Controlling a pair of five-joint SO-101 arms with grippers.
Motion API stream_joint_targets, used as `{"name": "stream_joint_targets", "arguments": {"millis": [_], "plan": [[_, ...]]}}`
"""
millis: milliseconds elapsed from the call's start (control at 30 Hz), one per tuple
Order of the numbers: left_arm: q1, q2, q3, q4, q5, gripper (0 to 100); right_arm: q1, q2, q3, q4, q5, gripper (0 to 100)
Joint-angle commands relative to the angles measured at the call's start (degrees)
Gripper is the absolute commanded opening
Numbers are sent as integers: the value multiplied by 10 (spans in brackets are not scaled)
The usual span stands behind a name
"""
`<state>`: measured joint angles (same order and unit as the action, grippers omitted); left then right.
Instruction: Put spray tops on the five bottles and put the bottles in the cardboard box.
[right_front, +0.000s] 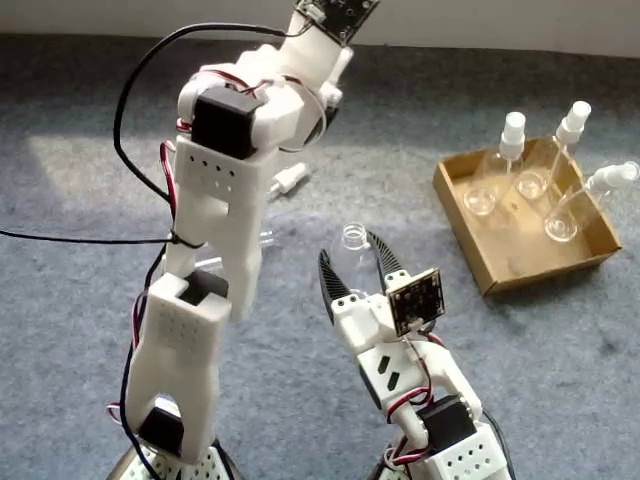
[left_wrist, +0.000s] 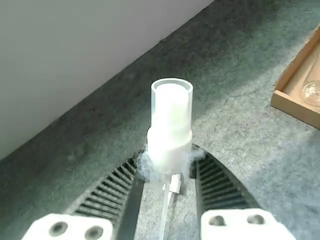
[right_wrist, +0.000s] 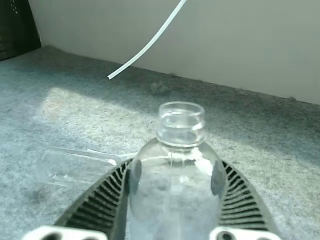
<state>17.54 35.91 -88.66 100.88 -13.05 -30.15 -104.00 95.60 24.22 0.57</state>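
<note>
The open-necked bottle (right_wrist: 181, 120) is upright in the air above the carpeted bench (right_front: 90, 180), and the right pincer (right_wrist: 176, 167) is gripping it around its body. The left pincer (left_wrist: 169, 162) is clamping a white spray top (left_wrist: 171, 125), whose dip tube (right_wrist: 145, 46) is hanging in the air above and beyond the bottle. Another bare bottle (right_wrist: 75, 165) is lying on its side nearby. A loose spray top (right_front: 290, 180) is lying further back. Off to the right, three capped bottles (right_front: 512, 160) are sitting in the cardboard box (right_front: 550, 270).

Clear glossy plastic bottle (right_wrist: 172, 185), matt white plastic spray top (left_wrist: 171, 135), matt cardboard box (right_front: 555, 268), rough grey carpet (right_front: 80, 200).
</note>
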Motion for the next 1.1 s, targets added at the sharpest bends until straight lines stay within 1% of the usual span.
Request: {"name": "stream_joint_targets", "arguments": {"millis": [0, 200, 333, 467, 533, 733, 833, 1067], "plan": [[36, -97, 84, 3, 9, 5, -6, -10, 85, -17, -2, 155], [44, -225, 281, 0, 8, 5, -7, -10, 85, -17, -2, 155], [44, -291, 360, -1, 8, 5, -7, -10, 85, -16, -2, 155], [49, -321, 371, -28, 8, 5, -7, -7, 85, -15, -4, 155], [66, -328, 371, -40, 8, 5, -7, -6, 85, -15, -4, 155], [156, -356, 371, -41, 8, 5, -7, -5, 85, -15, -4, 155], [187, -370, 370, -44, 8, 5, -7, -5, 85, -15, -4, 155], [195, -385, 370, -120, 9, 5, -7, -5, 85, -15, -4, 155]]}}
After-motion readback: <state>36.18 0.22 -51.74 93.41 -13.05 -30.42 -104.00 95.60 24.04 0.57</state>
